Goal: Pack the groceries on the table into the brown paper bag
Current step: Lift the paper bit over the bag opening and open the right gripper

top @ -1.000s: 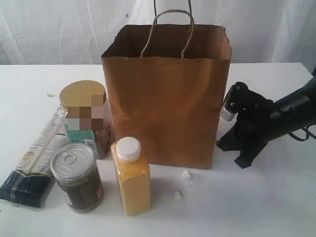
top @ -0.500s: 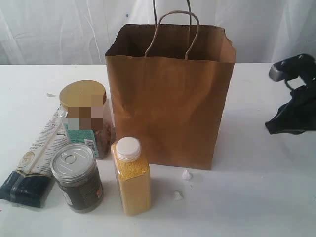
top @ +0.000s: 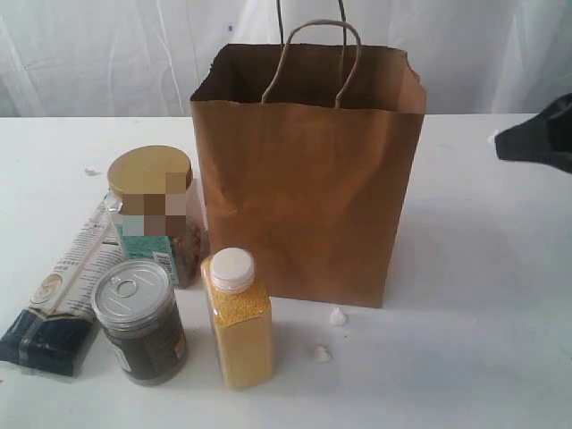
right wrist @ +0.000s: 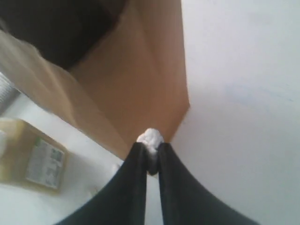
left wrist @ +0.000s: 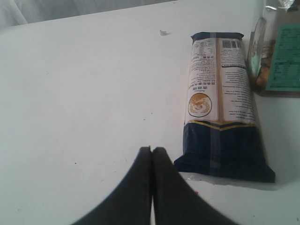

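Pinches what looks like a white scrap [right wrist: 150,137] in the right gripper [right wrist: 149,157] beside the open-topped bag [top: 304,197], holds the left gripper [left wrist: 151,149] pressed together, empty, by the packet [left wrist: 220,103] near the table's [top: 465,340] left edge, presumably poised for packing.

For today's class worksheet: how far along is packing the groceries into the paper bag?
Done: nothing visibly; the bag looks dark inside. In hand: right end effector pinches only a white scrap. To do: tan-lidded jar, dark jar, yellow bottle, long packet on the table.
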`<move>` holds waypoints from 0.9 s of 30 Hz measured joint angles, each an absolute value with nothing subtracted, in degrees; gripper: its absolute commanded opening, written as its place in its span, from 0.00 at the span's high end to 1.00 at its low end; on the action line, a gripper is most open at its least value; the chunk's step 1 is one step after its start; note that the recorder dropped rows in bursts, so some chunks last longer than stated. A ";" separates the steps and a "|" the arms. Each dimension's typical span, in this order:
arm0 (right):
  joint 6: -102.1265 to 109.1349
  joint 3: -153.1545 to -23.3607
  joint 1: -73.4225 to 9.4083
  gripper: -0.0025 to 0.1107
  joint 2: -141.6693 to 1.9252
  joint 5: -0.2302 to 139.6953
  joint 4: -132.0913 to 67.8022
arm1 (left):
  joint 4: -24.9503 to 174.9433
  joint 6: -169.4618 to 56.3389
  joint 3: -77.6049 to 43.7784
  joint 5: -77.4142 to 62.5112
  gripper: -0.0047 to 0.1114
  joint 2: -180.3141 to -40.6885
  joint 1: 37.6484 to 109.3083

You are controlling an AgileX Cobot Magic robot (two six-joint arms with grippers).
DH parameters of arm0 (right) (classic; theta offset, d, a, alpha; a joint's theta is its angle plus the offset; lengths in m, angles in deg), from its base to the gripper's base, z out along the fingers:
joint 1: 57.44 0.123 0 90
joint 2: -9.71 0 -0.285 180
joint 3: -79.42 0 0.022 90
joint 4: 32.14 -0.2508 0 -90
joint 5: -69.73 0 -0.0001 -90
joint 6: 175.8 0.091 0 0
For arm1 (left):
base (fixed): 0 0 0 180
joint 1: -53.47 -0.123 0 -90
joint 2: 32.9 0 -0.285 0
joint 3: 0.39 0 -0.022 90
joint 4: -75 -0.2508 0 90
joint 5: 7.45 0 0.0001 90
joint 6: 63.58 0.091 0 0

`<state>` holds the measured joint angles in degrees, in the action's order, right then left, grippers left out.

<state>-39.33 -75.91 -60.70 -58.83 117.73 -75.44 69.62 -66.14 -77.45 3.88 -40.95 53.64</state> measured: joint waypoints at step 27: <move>-39.69 -91.62 -56.77 0.98 -76.48 123.75 -94.13 | 69.62 -66.14 -77.45 3.88 0.96 -40.95 53.64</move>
<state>-39.69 -91.62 -56.77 -76.48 123.75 -94.13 69.62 -66.14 -77.45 3.88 -40.95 53.64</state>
